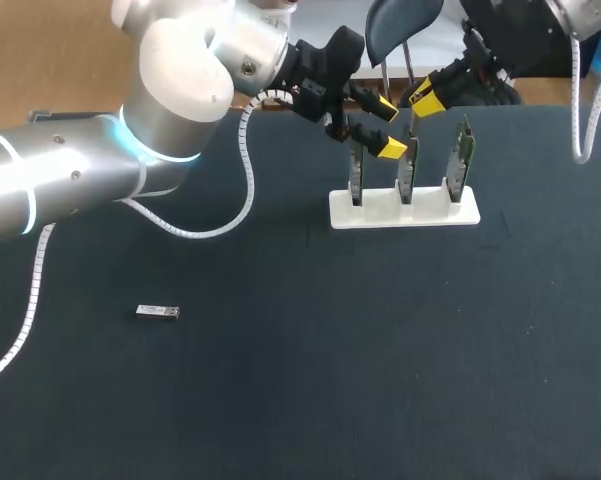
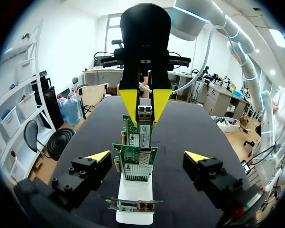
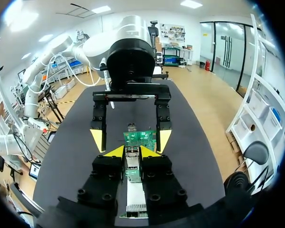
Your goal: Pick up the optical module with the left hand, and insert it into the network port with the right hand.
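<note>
Optical module (image 1: 158, 312) lying flat on dark table (image 1: 280, 400), well apart from white holder (image 1: 403, 212) carrying three upright network cards (image 1: 407, 178). Left gripper (image 2: 148, 156) hanging with fingers released, straddling cards. Right gripper (image 3: 133, 152) clenching silver module (image 3: 132, 164) just above cards.
</note>
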Robot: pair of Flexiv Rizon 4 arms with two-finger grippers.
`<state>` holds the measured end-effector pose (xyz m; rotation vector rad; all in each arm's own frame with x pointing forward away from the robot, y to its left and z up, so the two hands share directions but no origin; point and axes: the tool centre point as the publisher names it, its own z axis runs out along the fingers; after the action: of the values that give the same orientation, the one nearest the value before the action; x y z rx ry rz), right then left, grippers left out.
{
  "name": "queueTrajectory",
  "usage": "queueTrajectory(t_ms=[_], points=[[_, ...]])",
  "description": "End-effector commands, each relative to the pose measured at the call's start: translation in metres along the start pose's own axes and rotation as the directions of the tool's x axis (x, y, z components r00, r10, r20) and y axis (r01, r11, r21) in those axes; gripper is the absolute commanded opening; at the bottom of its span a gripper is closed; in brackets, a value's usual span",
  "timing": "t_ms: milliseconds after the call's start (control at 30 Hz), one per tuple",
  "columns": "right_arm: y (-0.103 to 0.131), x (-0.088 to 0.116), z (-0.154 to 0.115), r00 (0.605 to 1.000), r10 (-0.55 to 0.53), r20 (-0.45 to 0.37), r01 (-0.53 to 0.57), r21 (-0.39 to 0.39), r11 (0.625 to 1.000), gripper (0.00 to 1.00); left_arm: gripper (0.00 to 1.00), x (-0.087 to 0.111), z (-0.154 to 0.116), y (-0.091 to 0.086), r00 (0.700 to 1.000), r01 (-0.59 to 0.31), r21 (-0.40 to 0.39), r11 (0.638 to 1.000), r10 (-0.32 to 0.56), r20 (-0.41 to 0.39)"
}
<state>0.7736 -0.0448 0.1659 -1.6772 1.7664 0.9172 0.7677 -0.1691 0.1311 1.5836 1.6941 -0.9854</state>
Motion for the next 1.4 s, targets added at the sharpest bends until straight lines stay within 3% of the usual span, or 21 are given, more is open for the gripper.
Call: queueTrajectory(t_ms=[33, 1400], points=[[0.002, -0.0009, 0.0013, 1.0, -0.009, 0.0, 0.009, 0.007, 1.0, 0.0, 1.0, -0.0005, 0.0004, 0.0014, 1.0, 0.0, 0.003, 1.0, 0.0, -0.003], [0.0045, -0.0038, -0.0001, 0.999, -0.033, -0.035, 0.034, 0.023, 0.999, 0.0, 1.0, -0.0005, 0.0004, 0.0014, 1.0, 0.0, 0.003, 1.0, 0.0, -0.003]])
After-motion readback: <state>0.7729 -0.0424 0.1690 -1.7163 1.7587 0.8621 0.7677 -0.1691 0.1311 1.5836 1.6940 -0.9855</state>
